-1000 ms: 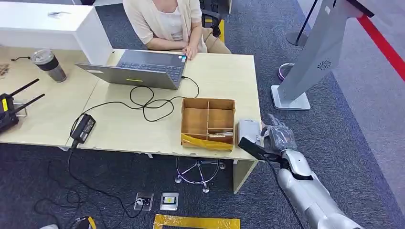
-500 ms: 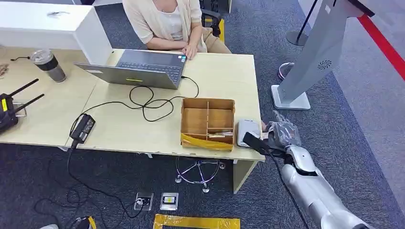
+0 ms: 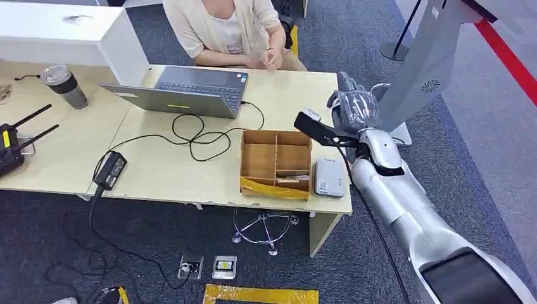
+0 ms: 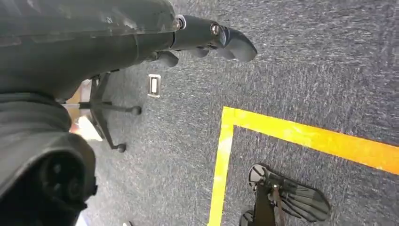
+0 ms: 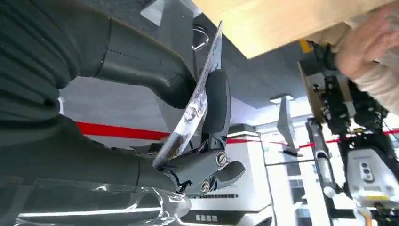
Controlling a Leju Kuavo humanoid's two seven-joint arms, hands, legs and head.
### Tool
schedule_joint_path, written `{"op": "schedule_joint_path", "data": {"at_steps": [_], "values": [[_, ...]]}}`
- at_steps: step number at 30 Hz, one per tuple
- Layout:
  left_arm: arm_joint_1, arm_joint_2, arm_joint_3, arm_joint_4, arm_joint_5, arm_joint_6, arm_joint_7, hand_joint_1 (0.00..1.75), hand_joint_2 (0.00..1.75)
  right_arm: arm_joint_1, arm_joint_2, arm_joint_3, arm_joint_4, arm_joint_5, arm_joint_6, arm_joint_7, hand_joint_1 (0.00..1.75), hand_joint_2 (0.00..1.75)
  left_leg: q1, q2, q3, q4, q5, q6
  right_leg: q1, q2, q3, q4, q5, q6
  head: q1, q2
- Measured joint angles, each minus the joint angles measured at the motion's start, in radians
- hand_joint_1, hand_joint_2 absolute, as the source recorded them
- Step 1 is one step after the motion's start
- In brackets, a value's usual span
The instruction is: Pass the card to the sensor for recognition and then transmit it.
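Card: the card (image 5: pixel 203 89) is pinched edge-on between the thumb and a dark finger of the right hand (image 3: pixel 352 109); in the head view the hand sits above the counter's (image 3: pixel 297 92) far right part, beyond the sensor (image 3: pixel 329 177).
Card to hand: it sticks out past the fingertips, held near 1 edge only, tilted, not flat.
Sensor: a small white reader lies flat on the counter just beside the cardboard divider box (image 3: pixel 276 162), nearer the robot than the hand.
Slip risk: the narrow pinch could let the card twist or drop if the arm swings fast.
Handover risk: the person (image 3: pixel 225 28) sits behind the laptop (image 3: pixel 190 90), hands raised; a mistimed release would drop the card on the counter.
Left hand: the left hand (image 4: pixel 207 40) hangs over the carpet with fingers loosely apart, holding nothing.
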Motion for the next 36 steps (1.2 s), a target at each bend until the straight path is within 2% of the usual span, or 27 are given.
{"op": "schedule_joint_path", "data": {"at_steps": [8,15,19,35,36], "values": [[0.000,-0.003,0.000,0.000,-0.028,-0.012,-0.036,0.00,0.00,0.006,0.089,0.001,0.002,-0.024,0.013,0.037,1.75,1.75,0.000,0.000,0.000,0.000,0.000,0.000,0.000,0.000,0.000,0.000,0.000,0.000,0.000,0.000],[0.000,-0.013,0.000,0.000,-0.033,-0.012,-0.059,0.00,0.00,0.036,0.142,0.006,0.019,-0.028,0.030,0.076,1.75,1.75,0.000,0.000,0.000,0.000,0.000,0.000,0.000,0.000,0.000,0.000,0.000,0.000,0.000,0.000],[-0.003,-0.021,0.000,0.000,-0.046,0.000,-0.060,0.00,0.00,0.035,0.153,0.010,0.027,-0.022,0.033,0.100,1.75,1.75,0.000,0.000,0.000,0.000,0.000,0.000,0.000,0.000,-0.001,0.000,0.000,0.000,0.000,0.000],[-0.041,-0.042,-0.003,0.000,-0.064,0.002,-0.027,0.00,0.00,0.011,0.149,0.013,0.037,-0.004,0.038,0.119,1.75,1.75,0.000,0.000,0.000,0.000,0.000,0.000,0.000,0.000,-0.001,0.000,0.000,0.000,0.000,0.000],[-0.041,-0.042,-0.003,0.000,-0.065,0.002,-0.027,0.00,0.00,0.011,0.149,0.013,0.038,-0.004,0.038,0.119,1.59,1.75,0.000,0.000,0.000,0.000,0.000,0.000,0.000,0.000,-0.001,0.000,0.000,0.000,0.000,0.000]]}}
